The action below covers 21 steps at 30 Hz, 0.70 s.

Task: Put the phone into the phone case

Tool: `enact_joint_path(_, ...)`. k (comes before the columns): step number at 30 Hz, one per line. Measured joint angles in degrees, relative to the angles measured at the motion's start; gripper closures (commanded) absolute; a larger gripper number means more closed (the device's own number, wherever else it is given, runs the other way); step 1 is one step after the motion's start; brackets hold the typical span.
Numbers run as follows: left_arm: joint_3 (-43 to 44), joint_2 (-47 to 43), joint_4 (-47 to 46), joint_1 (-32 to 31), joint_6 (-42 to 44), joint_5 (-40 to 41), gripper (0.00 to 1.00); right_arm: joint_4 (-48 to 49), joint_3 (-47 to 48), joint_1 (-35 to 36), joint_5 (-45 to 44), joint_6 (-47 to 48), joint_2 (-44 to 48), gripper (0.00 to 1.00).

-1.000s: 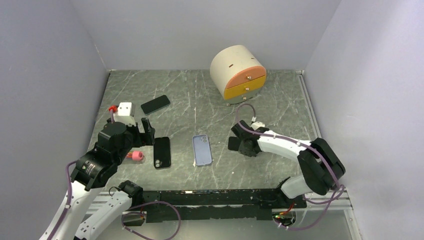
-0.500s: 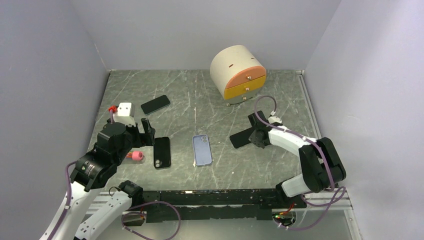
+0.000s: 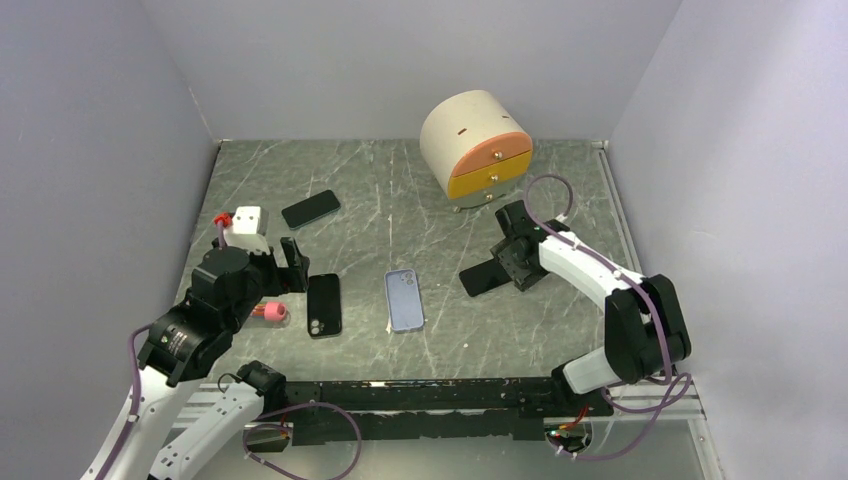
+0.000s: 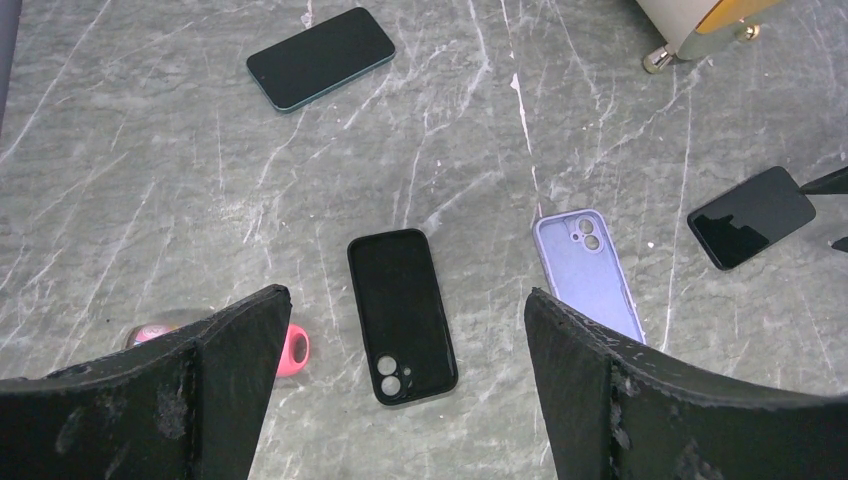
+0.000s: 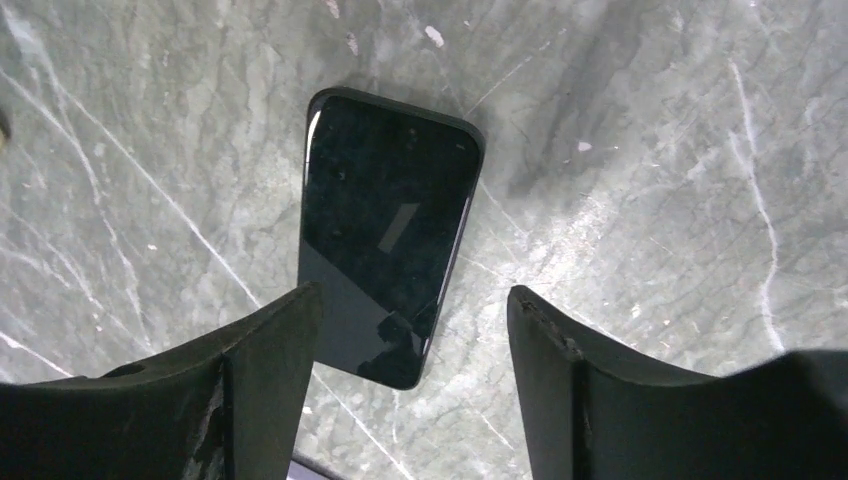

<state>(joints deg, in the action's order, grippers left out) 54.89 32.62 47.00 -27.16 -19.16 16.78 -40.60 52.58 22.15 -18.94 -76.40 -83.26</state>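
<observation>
Lying screen-up, the glossy black phone [image 5: 390,230] rests beneath the right gripper [image 5: 412,305], jaws spread.

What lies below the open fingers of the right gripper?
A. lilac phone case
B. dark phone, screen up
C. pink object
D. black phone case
B: the right wrist view shows a dark phone lying flat on the table, framed by the fingers of the open right gripper.

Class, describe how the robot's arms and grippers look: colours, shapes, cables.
The left arm and right arm have white shells with black joints, each trailing a purple cable. The left gripper and right gripper are black, with broad, rough matte fingers.
</observation>
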Motion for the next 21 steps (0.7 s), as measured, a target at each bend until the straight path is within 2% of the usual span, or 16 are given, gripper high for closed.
enact_joint_path(3, 0.0, 0.0, 0.0, 0.0, 0.0, 0.0, 0.08, -2.3, 1.2, 0.0, 0.3, -2.5, -1.0, 0.13)
enact_joint_path(8, 0.0, -0.4, 0.0, 0.0, 0.0, 0.0, 0.08, -4.6, 5.9, 0.0, 0.6, -5.1, -5.6, 0.05)
enact_joint_path(21, 0.0, -1.6, 0.0, 0.0, 0.0, 0.0, 0.07, -4.7, 7.5, 0.0, 4.7, -10.7, -12.1, 0.06)
